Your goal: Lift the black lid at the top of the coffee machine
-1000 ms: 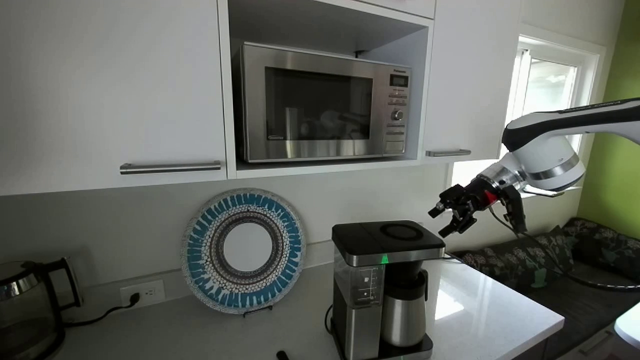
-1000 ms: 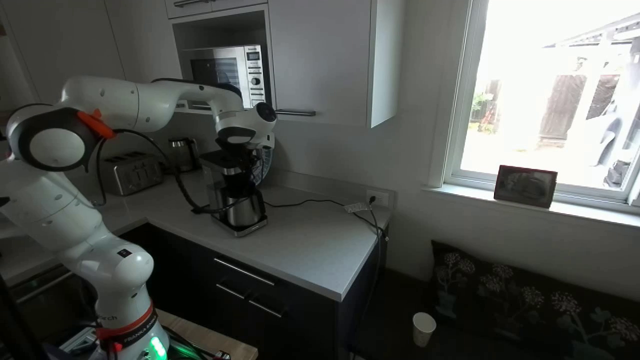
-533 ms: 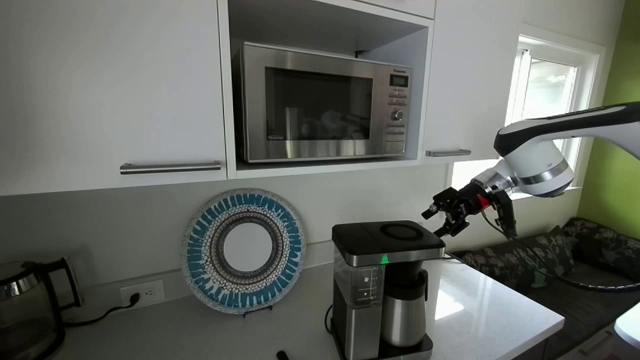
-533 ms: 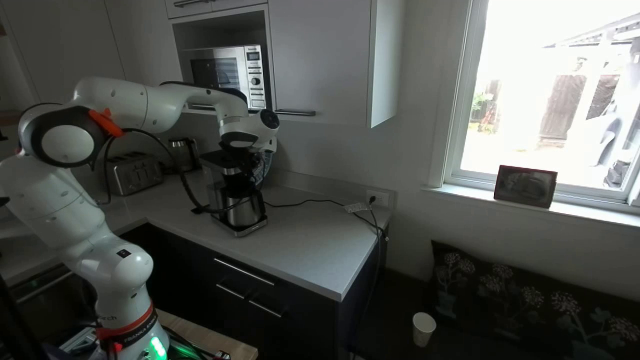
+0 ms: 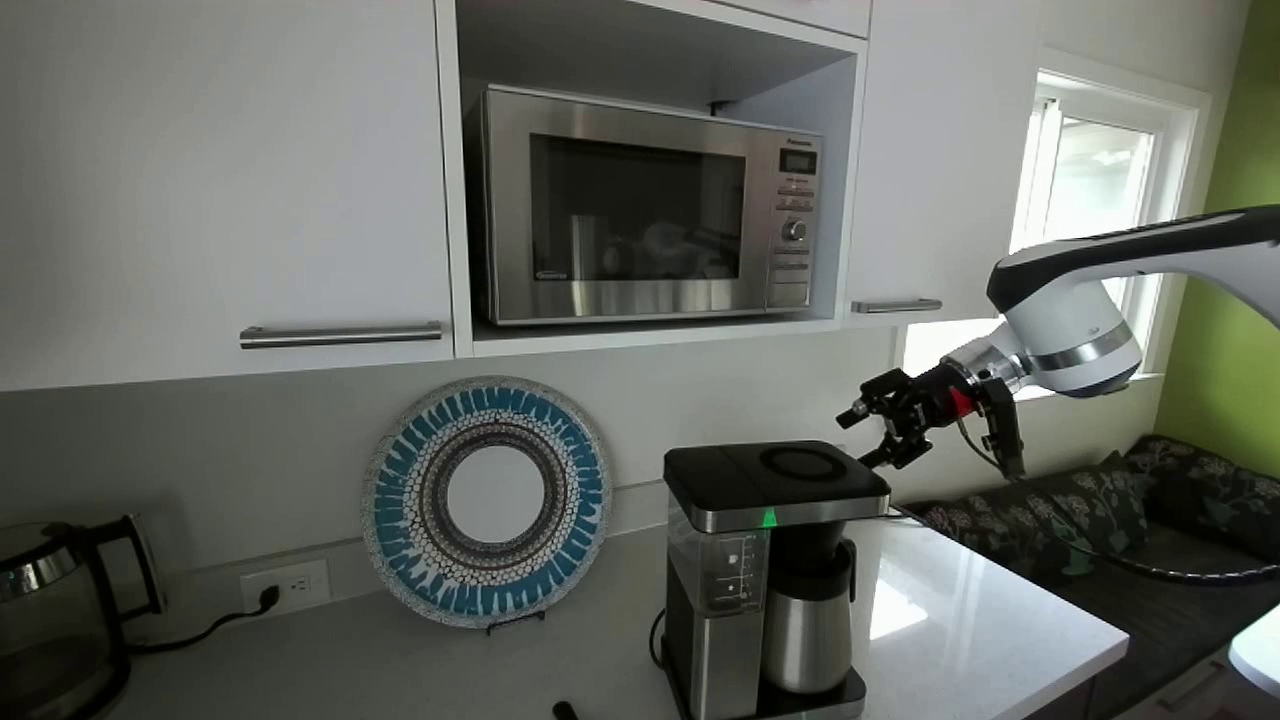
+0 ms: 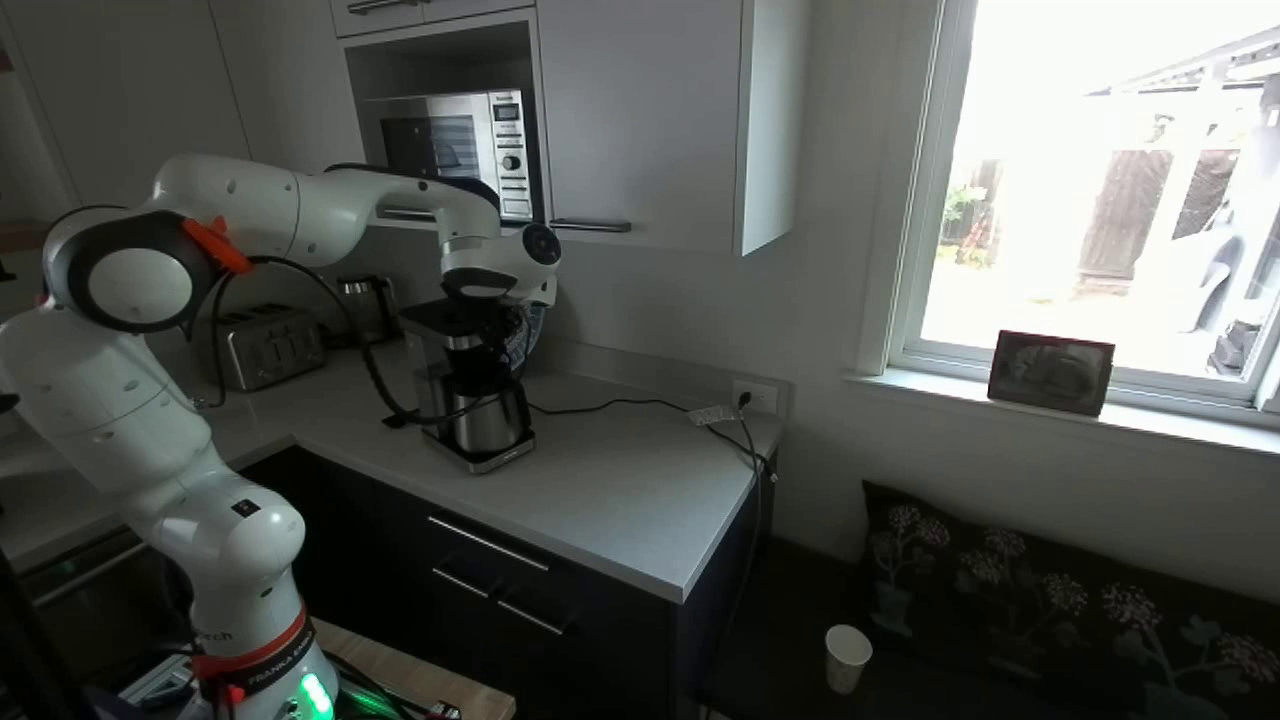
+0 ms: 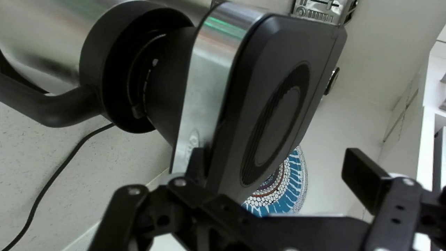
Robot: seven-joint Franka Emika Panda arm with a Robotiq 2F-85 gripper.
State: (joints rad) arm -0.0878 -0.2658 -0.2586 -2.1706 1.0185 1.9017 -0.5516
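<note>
The coffee machine (image 5: pixel 728 640) stands on the counter and also shows in an exterior view (image 6: pixel 430 375) and the wrist view (image 7: pixel 205 82). Its black lid (image 5: pixel 790 462) lies flat and closed on the head; in the wrist view the lid (image 7: pixel 278 129) shows its oval ring. My gripper (image 5: pixel 860 437) is open and empty at the lid's window-side edge. In the wrist view the gripper (image 7: pixel 280 172) has its left finger (image 7: pixel 196 165) beside the head's steel rim and its right finger (image 7: pixel 362 177) out over the lid side. Whether the left finger touches the rim I cannot tell.
A steel microwave (image 5: pixel 640 215) sits in the cabinet above. A blue patterned plate (image 5: pixel 580 500) leans on the wall behind. A kettle (image 5: pixel 50 630) and a toaster (image 6: pixel 265 345) stand farther along the counter (image 6: pixel 610 480). A cable (image 6: pixel 370 375) hangs from the arm before the machine.
The arm and gripper have moved a short way toward the coffee machine, bringing the lower finger to the lid's edge. The gripper stays open. The lid and machine have not moved.
</note>
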